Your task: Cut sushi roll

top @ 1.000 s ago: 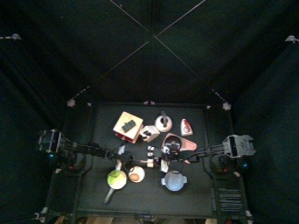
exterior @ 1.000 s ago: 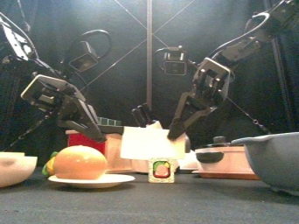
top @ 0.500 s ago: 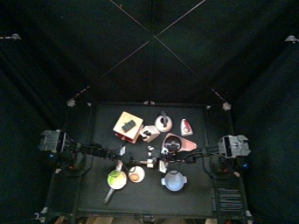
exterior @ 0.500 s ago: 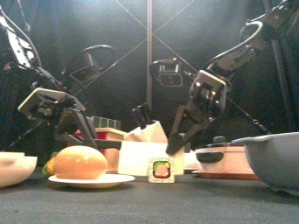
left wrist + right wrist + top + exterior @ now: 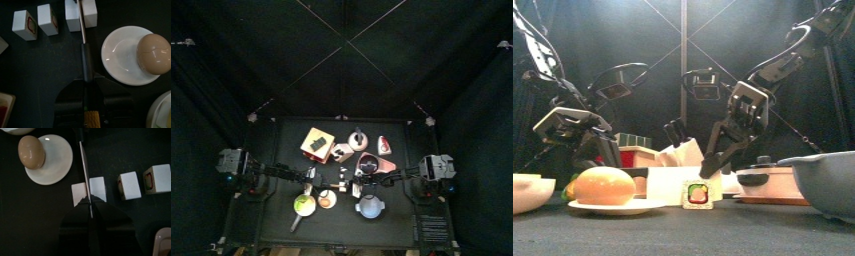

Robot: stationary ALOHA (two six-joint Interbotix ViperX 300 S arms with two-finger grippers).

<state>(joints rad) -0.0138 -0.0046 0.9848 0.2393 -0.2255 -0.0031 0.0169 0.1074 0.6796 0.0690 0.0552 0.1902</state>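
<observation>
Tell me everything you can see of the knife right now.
The knife has a thin, straight metal blade and a dark handle. The left gripper holds it by the handle. The blade lies across the end piece of the sushi roll, at a cut that parts it in two. The right gripper stands over that same piece. Two cut pieces lie beside it.

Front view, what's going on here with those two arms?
The robot is cutting a sushi roll. The left gripper has its jaws shut on a knife, whose blade lies across the end piece of the roll. The right gripper is at the far end of the blade. Two cut pieces stand in a row beside it. A plate with an egg sits nearby, untouched.
</observation>
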